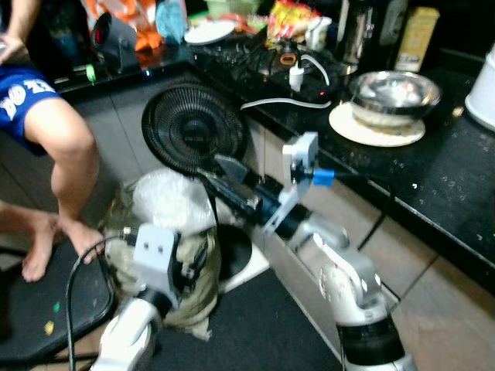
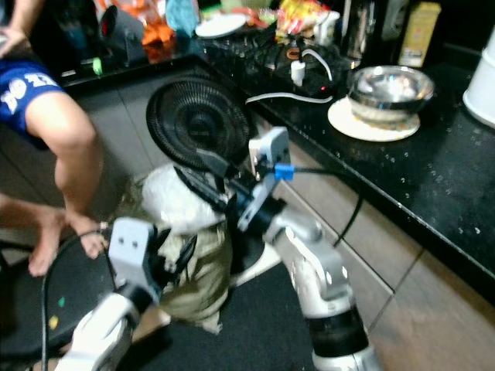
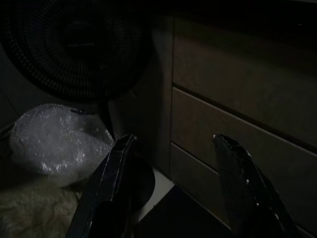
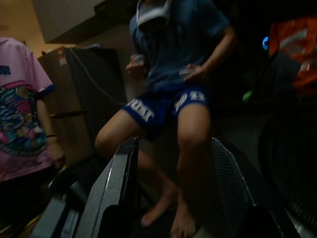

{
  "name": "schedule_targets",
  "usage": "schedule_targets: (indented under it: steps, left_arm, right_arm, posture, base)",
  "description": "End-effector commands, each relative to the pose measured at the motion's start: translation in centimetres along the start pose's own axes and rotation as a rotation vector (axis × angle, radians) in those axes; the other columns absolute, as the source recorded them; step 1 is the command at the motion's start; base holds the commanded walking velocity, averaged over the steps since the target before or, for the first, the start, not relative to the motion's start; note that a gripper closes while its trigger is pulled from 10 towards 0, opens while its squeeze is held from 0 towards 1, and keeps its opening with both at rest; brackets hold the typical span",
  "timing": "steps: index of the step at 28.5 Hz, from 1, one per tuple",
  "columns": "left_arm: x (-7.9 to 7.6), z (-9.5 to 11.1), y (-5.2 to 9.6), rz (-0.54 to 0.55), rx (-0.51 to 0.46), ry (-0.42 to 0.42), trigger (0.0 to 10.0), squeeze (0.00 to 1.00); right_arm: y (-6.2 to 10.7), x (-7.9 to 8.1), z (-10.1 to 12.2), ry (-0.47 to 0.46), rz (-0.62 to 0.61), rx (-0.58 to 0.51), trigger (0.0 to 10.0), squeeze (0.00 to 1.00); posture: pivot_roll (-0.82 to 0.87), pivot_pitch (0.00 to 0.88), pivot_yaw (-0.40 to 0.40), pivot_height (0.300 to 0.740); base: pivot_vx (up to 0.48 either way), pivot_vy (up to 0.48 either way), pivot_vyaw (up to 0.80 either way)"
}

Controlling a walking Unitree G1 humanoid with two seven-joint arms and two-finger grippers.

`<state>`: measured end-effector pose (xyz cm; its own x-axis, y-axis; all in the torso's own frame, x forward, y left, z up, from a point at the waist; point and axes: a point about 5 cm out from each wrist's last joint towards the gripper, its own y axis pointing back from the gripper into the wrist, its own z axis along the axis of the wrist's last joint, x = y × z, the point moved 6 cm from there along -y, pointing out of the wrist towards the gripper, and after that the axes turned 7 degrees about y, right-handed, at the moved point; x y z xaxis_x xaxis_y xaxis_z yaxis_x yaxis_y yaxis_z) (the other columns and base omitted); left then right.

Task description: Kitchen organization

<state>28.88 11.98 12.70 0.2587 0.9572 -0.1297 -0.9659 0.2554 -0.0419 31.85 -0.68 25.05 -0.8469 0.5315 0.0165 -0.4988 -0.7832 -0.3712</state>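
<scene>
Left eye view shows the right hand (image 1: 220,171) raised in front of a black fan (image 1: 193,127) that stands on the floor against the cabinets; its two black fingers are spread apart with nothing between them, and the fan grille sits just beyond their tips. Right wrist view looks past those same parted fingers (image 4: 116,193) at a person (image 4: 173,74) in blue shorts, barefoot, well beyond the hand, with a second person in a pink shirt (image 4: 20,114) off to one side. Lower down, the left hand (image 3: 168,193) hangs well above the floor — in its wrist view the fingers (image 3: 106,183) stand wide and hold nothing. Ahead of it lie a clear plastic bag (image 3: 57,141) on a pale cloth sack (image 1: 193,290), the fan's grille above them, and wooden drawer fronts (image 3: 237,124) beside. Up past the right hand runs the black table (image 1: 433,178), carrying a steel bowl (image 1: 394,93) on a cream plate (image 1: 377,130), a white charger and cable (image 1: 298,77), and a blurred clutter of packets and jars further back — too soft to name. A black mat (image 1: 255,325) covers the floor under both arms.
</scene>
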Motion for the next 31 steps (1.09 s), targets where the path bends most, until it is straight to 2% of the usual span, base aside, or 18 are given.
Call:
schedule_targets:
  steps: [1,5,10,26,31]
  left_arm:
    - [0.5,-0.4,0.2,0.017,0.02,-0.008,10.0,0.0]
    - [0.5,-0.4,0.2,0.017,0.02,-0.008,10.0,0.0]
    - [0.6,-0.4,0.1,0.015,0.021,-0.005,10.0,0.0]
    - [0.5,-0.5,0.0,0.012,0.023,0.001,10.0,0.0]
    - [0.5,-0.4,-0.1,0.021,0.021,-0.003,10.0,0.0]
  right_arm:
    - [-0.5,0.6,0.3,-0.018,0.017,-0.013,10.0,0.0]
    - [-0.6,0.5,0.4,-0.012,0.01,-0.012,10.0,0.0]
    - [-1.1,-0.8,0.3,-0.005,-0.06,0.009,10.0,0.0]
    - [-1.4,-1.4,0.7,0.001,-0.087,0.016,10.0,0.0]
    - [-1.4,-1.9,0.7,-0.006,-0.101,0.023,10.0,0.0]
  posture:
    - [0.08,0.0,0.033,0.74]
    - [0.08,0.0,0.033,0.74]
    - [0.08,0.0,0.034,0.74]
    - [0.08,0.0,0.033,0.74]
    - [0.07,0.0,0.018,0.74]
  base:
    - [0.337,0.0,0.0]
    - [0.338,0.0,0.0]
    - [0.337,0.0,0.0]
    - [0.341,0.0,0.0]
    - [0.127,0.0,-0.78]
